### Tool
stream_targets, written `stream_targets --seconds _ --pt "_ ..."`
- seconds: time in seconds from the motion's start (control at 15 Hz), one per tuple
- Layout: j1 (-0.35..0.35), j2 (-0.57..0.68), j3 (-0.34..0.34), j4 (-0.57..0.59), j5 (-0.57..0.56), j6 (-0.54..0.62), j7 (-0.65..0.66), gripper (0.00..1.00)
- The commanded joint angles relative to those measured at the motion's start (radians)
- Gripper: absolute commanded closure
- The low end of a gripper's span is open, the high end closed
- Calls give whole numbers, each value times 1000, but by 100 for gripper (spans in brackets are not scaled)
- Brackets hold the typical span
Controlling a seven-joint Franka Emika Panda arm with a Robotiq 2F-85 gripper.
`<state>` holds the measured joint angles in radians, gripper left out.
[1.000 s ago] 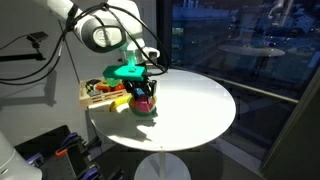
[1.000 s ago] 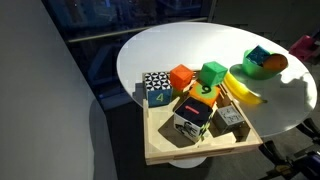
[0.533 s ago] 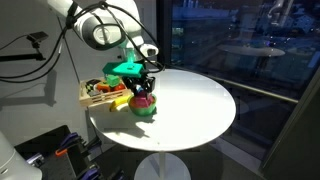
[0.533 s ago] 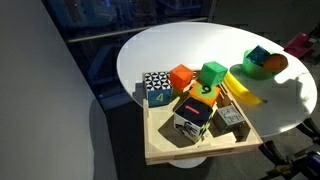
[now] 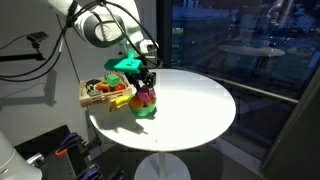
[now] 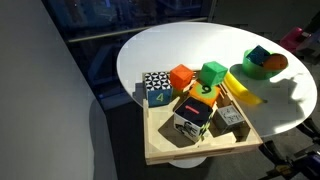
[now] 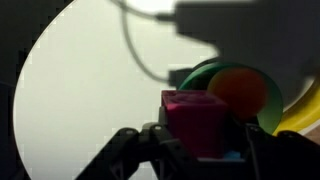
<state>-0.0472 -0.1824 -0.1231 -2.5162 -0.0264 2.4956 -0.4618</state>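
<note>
Apparently the gripper [image 7: 200,140], clamped on the pink block [image 7: 195,115], has risen a little above the green bowl [image 5: 147,112], so the block seems lifted clear.

We see a round white table [image 6: 170,45] in both exterior views, with a wooden tray [image 6: 160,150] at its edge. The tray holds a black-and-white patterned cube [image 6: 157,88], an orange cube [image 6: 181,77], a green cube [image 6: 212,73] and a grey-brown cube [image 6: 230,118], packed close together. A yellow banana [image 6: 243,90] lies beside the tray. A dark window [image 5: 250,40] stands behind the table.
</note>
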Motion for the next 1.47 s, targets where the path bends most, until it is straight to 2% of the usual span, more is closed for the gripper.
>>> stream_targets --seconds 0.0,0.87,1.4 --pt "0 25 8 36 -8 21 57 69" --pt "-9 108 24 30 -63 112 122 69" --pt "-7 75 38 -32 -104 167 128 69"
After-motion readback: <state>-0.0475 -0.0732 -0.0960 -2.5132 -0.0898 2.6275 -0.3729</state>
